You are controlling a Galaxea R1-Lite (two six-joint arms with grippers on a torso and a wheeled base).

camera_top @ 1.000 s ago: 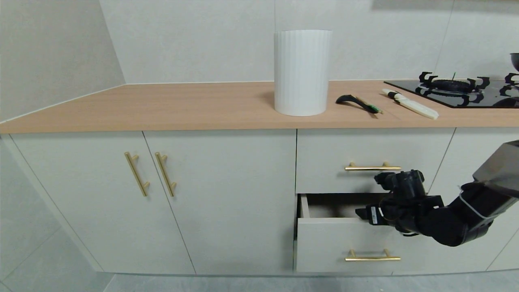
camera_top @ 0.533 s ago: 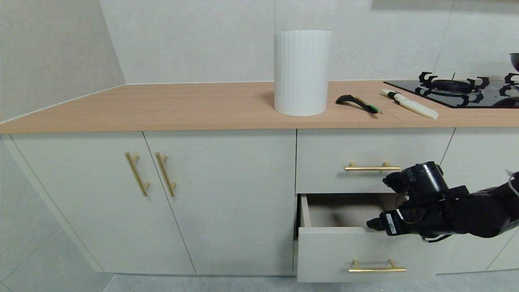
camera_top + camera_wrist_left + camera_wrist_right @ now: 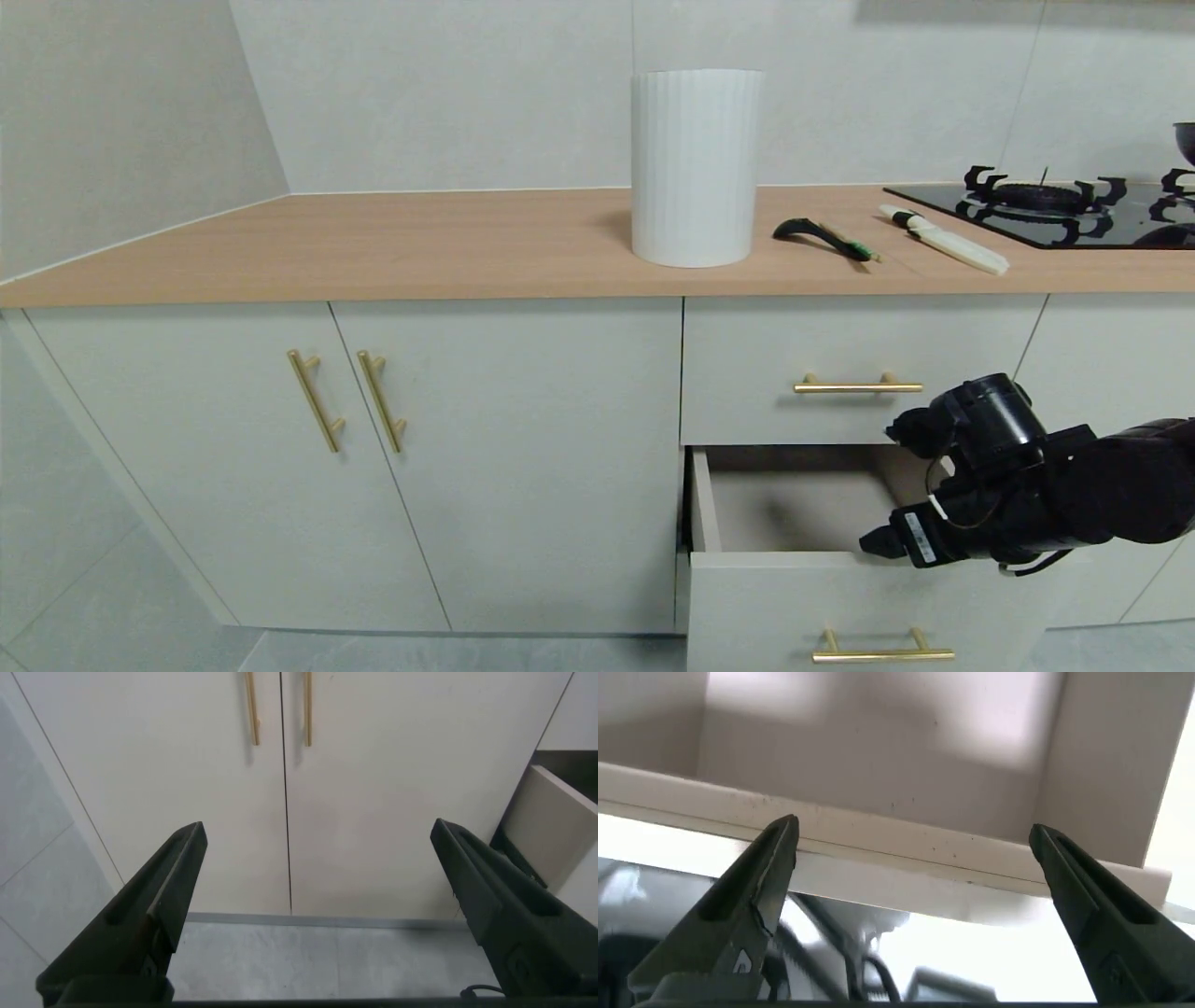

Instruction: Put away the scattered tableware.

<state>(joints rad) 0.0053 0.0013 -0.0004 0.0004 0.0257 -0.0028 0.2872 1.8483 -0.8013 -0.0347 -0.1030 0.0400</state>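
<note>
A black spoon with a green handle [image 3: 826, 235] and a white knife [image 3: 945, 239] lie on the wooden counter [image 3: 420, 243], right of a tall white ribbed canister [image 3: 694, 168]. Below them the lower drawer [image 3: 794, 588] stands pulled out, and its inside looks bare. My right gripper [image 3: 873, 544] is at the top edge of the drawer's front panel [image 3: 906, 863], open [image 3: 913, 831], with the edge running across between its fingers [image 3: 757, 905]. My left gripper [image 3: 318, 831] is open and holds nothing, low down and facing the double cabinet doors [image 3: 280, 765].
A black gas hob [image 3: 1055, 210] sits at the counter's right end. The upper drawer [image 3: 859, 373] is closed, with a brass handle [image 3: 857, 385]. Two cabinet doors with brass handles [image 3: 345, 401] are to the left. Grey tiled floor [image 3: 112, 607] lies below.
The lower drawer has slid farther out toward me, and my right gripper has come back with its front edge. The tableware on the counter has not moved.
</note>
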